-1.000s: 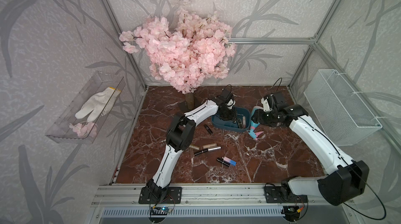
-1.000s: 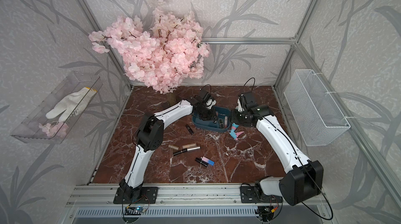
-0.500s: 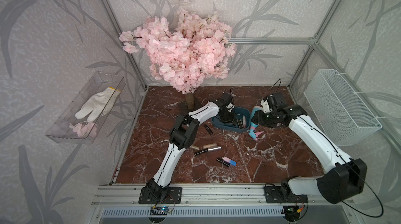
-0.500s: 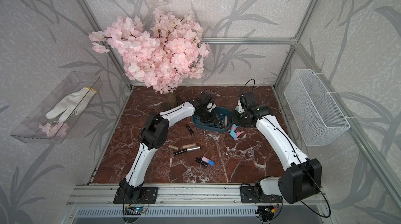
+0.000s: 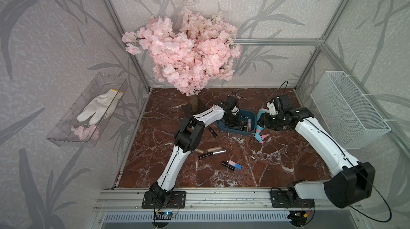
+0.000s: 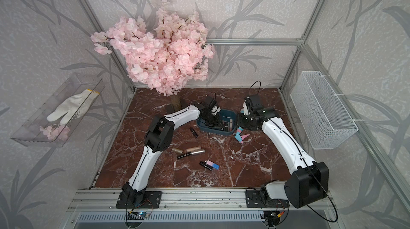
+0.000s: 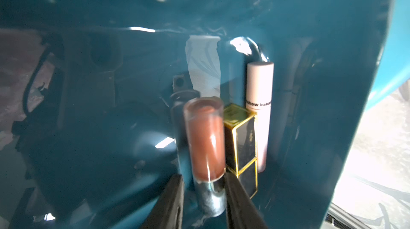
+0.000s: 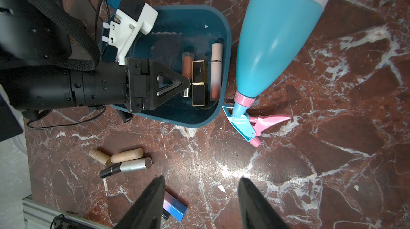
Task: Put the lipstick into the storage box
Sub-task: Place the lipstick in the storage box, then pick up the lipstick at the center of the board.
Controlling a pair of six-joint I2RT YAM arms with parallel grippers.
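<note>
A: Inside the shallow dark teal-blue plastic storage box (image 8: 177, 108): the brown clear-tube lipstick (image 7: 206, 141) with silver cap lies flat, against a black-and-gold square lipstick case (image 7: 243, 141). Left claw (image 7: 203, 174)?
B: Left claw straddles the silver cap, jaws slightly parted, gap on one side. Right claw (image 8: 202, 178) open, holding nothing, beside the box above the red marble counter (image 8: 332, 150).

This is a robot test booth in a lab, dressed to look homely. A bare aluminium frame (image 5: 275, 42) carries grey leaf-patterned wallpaper panels (image 5: 55, 39) around a red-brown marble-look tabletop (image 5: 277, 156). An artificial pink blossom tree (image 5: 188, 54) stands at the back. A white left arm (image 5: 175, 163) and white right arm (image 5: 319, 141) are bolted to a slotted aluminium rail (image 5: 221, 196).
</note>
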